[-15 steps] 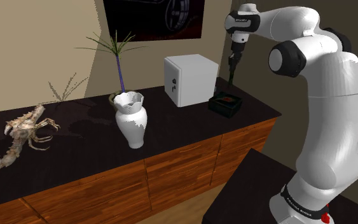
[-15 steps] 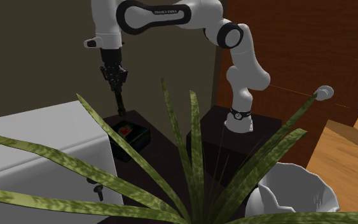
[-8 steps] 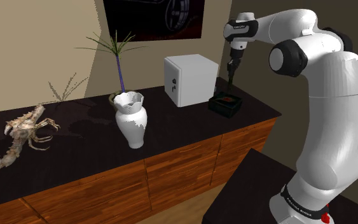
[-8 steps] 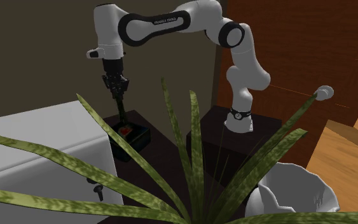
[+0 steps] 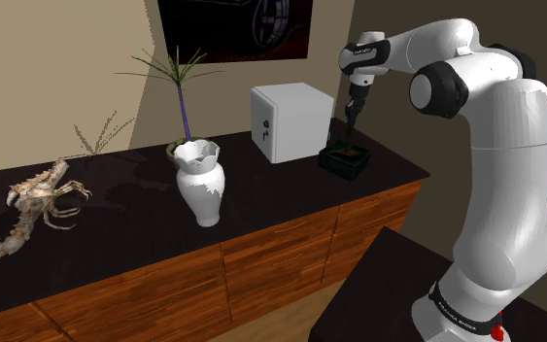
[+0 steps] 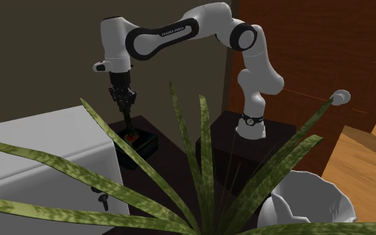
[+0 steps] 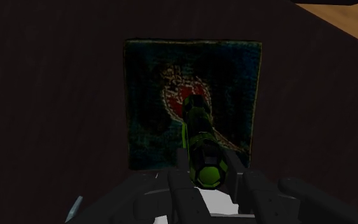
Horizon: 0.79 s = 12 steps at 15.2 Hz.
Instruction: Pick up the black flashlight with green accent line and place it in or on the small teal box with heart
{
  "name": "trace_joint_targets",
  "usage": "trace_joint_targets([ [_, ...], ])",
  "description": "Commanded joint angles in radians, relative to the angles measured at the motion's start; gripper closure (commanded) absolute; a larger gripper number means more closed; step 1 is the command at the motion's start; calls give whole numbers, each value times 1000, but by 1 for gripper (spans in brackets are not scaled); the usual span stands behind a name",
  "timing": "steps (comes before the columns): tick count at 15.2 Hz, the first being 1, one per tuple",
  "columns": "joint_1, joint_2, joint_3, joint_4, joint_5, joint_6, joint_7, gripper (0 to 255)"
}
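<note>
Dark countertop (image 5: 261, 206), fingers (image 7: 179, 184) tight around black flashlight (image 7: 199, 137), far tip dim, perhaps touching teal box (image 7: 152, 95).

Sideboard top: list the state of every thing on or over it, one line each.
teal box: flat on the sideboard, heart side up.
flashlight: upright, lower end over the teal box.
pincer: shut on the flashlight.
white safe: door shut.
white vase: upright, rim jagged.

Black-green flashlight (image 7: 199, 135) upright over teal box (image 7: 147, 118)
</note>
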Motion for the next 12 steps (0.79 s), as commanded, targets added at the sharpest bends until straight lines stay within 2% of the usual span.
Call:
trace_joint_targets([
  [1,0,-1,0,-7,0,7,-1,255],
  [6,0,-1,0,-7,0,7,-1,255],
  [7,0,-1,0,-7,0,7,-1,0],
  [12,0,-1,0,-7,0,7,-1,0],
])
